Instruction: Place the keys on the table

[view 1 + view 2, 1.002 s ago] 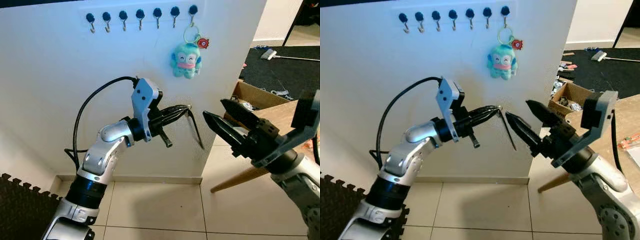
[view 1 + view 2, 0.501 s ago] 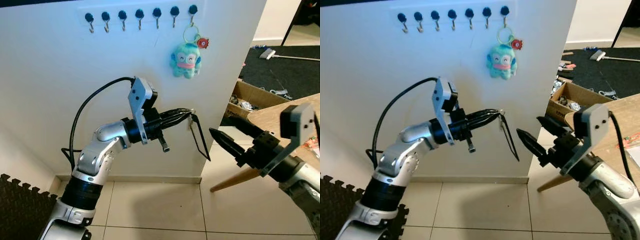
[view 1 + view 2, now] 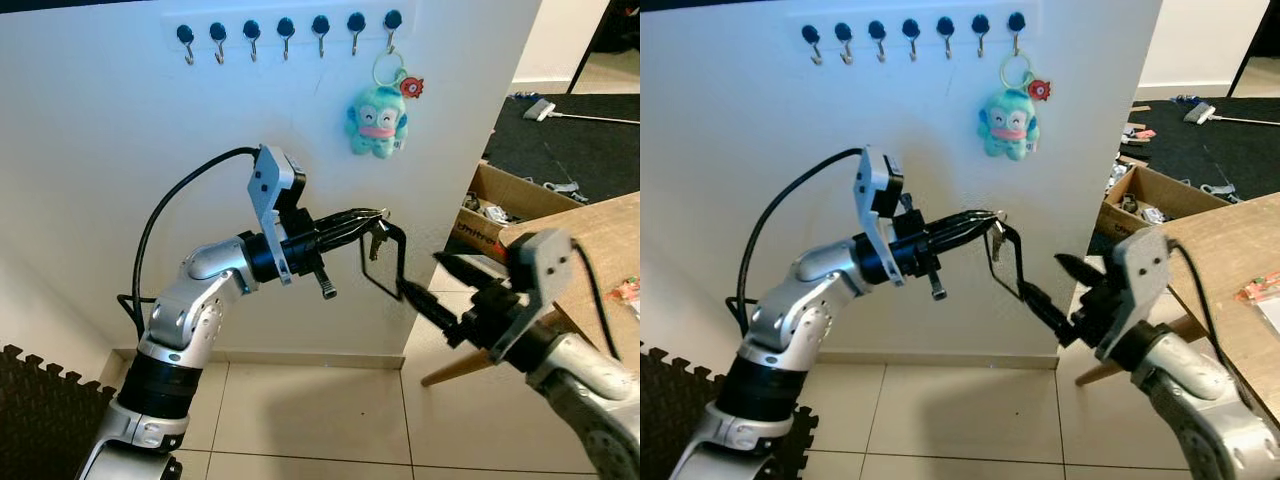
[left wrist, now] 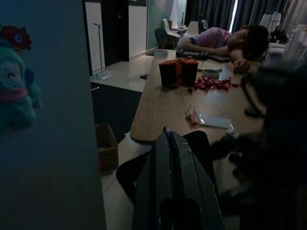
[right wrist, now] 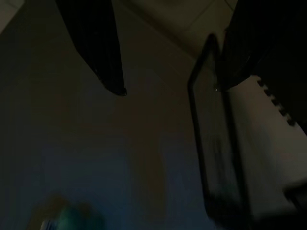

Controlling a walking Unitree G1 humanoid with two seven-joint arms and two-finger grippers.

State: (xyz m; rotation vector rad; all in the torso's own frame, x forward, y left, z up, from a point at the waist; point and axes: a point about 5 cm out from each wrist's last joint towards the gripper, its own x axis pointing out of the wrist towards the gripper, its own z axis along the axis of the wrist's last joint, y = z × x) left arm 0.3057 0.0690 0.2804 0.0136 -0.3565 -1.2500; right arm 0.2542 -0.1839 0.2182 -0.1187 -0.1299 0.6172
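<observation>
A white wall panel (image 3: 120, 150) carries a row of black-knobbed metal hooks (image 3: 285, 30) along its top, and a teal plush character keychain (image 3: 377, 118) hangs from the rightmost one; a light wooden table (image 3: 605, 235) stands at the right, beside an open brown cardboard box (image 3: 505, 200) on the floor; the left gripper (image 3: 372, 217), its fingers pinched together, holds the small metal keys on a black cord loop (image 3: 385, 262) in mid-air before the wall; the right gripper (image 3: 428, 285), fingers parted, reaches the loop's lower end, one fingertip touching the cord.
</observation>
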